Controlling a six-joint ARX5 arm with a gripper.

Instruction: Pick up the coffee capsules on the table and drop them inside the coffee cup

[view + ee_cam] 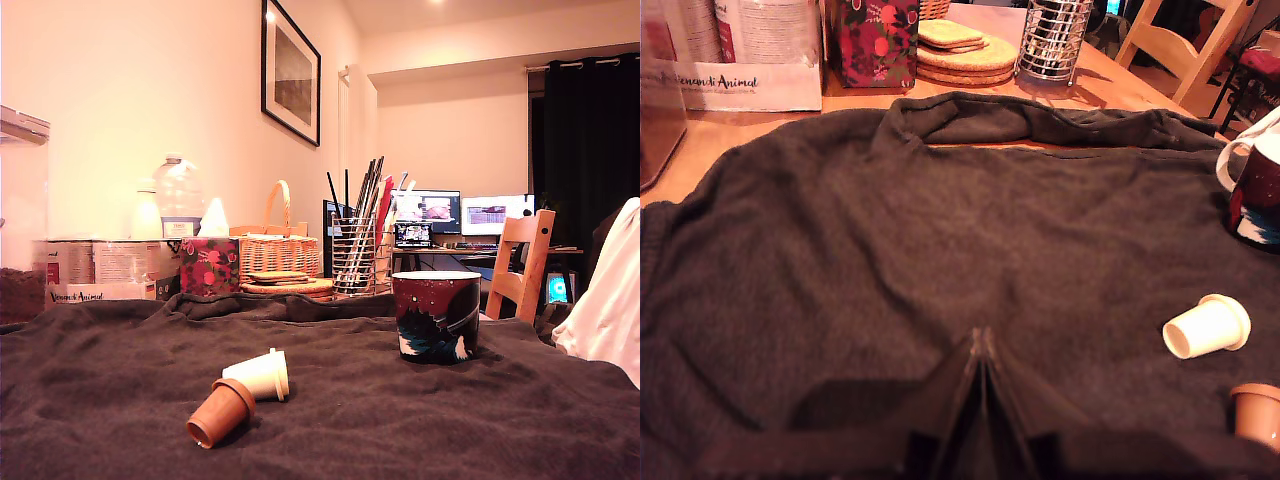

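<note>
Showing only in the wrist view, gripper (982,345) clenched empty over cloth, exterior view alone showing whole coffee cup (436,316)

**A warm-lit room behind the work surface**

You face cream walls with a framed picture (291,72) hanging high. Farther back stands a desk with two lit monitors (463,212), a wooden chair (522,262) before it, and a dark curtain (589,150) at the exterior view's right. Ceiling lights glow overhead.
</note>
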